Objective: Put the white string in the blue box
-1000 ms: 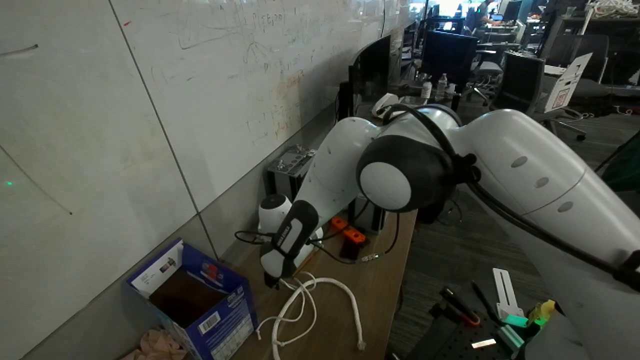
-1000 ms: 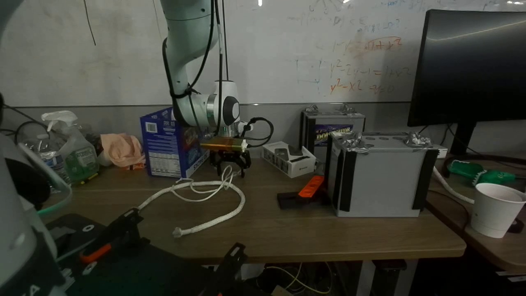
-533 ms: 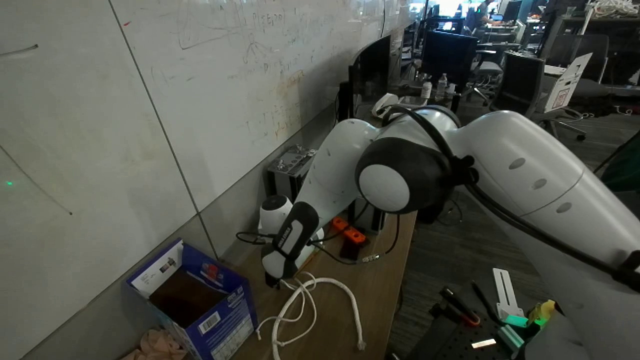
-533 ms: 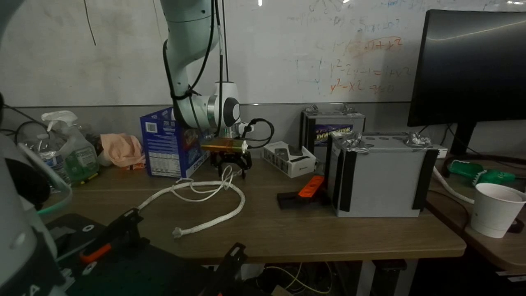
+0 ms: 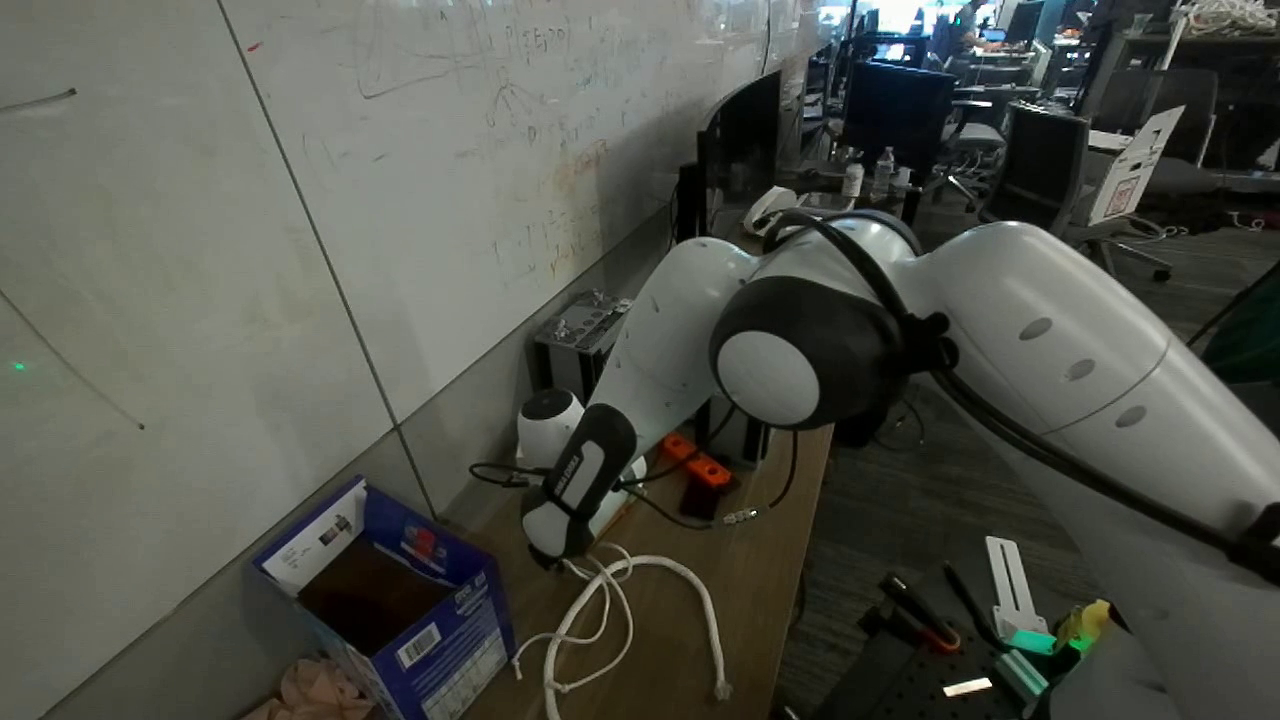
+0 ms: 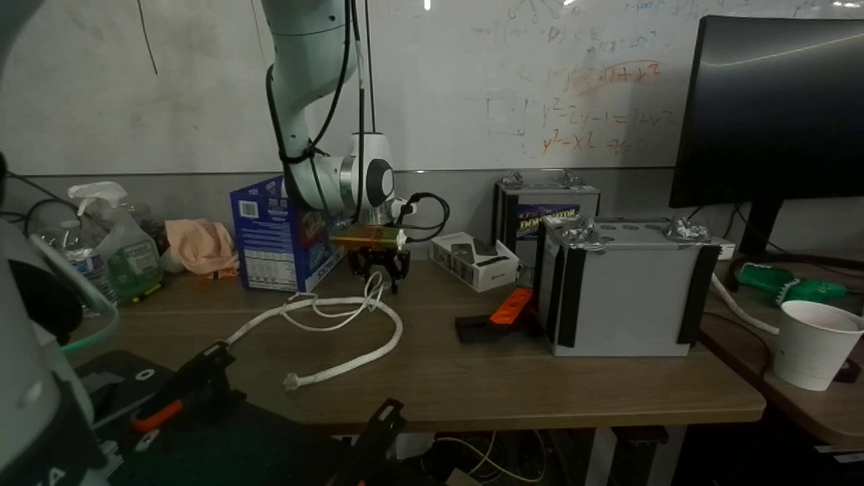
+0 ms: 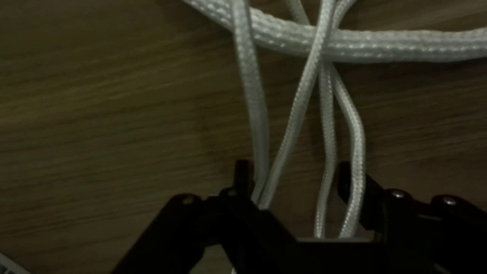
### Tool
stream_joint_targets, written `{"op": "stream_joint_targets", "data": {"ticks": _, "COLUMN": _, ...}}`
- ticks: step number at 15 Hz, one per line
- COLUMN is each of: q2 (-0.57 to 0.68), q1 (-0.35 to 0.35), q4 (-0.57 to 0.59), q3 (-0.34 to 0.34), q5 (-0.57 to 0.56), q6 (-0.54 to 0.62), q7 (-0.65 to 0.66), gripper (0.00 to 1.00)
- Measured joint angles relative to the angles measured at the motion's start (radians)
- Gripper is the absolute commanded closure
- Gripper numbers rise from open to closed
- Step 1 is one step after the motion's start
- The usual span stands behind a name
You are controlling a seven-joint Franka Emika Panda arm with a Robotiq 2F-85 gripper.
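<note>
The white string (image 5: 713,630) lies in loose loops on the table in both exterior views (image 6: 347,366). In the wrist view, its thick part (image 7: 380,45) crosses at the top and thinner strands run down toward the jaws. The blue box (image 5: 450,630) stands upright and open-topped against the wall, beside the string; its outer side shows in an exterior view (image 6: 263,233). My gripper (image 6: 381,282) points down over the thin loops, right of the box there. In the wrist view, its fingers (image 7: 293,171) are partly open, with strands between them and one strand overlapping the right finger.
A small white device box (image 6: 476,263) and an orange tool (image 6: 511,306) stand right of the gripper. A large grey case (image 6: 617,290) is farther right. A pink cloth (image 6: 201,246) and a spray bottle (image 6: 128,250) are left of the blue box. The whiteboard wall (image 6: 459,101) stands behind.
The gripper's fingers have come somewhat closer together around the thin loops. The arm has barely moved, and the string and box look unchanged.
</note>
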Motion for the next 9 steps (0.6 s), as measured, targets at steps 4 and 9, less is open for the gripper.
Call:
{"op": "stream_joint_targets", "data": {"ticks": 4, "q2": -0.007, "q1": 0.009, "q4": 0.000, "q3": 0.000, "q5": 0.000, "q6": -0.001, "q7": 0.009, "gripper": 0.98}}
{"op": "stream_joint_targets", "data": {"ticks": 9, "q2": -0.007, "q1": 0.023, "q4": 0.003, "q3": -0.001, "q5": 0.000, "q6": -0.009, "q7": 0.029, "gripper": 0.98}}
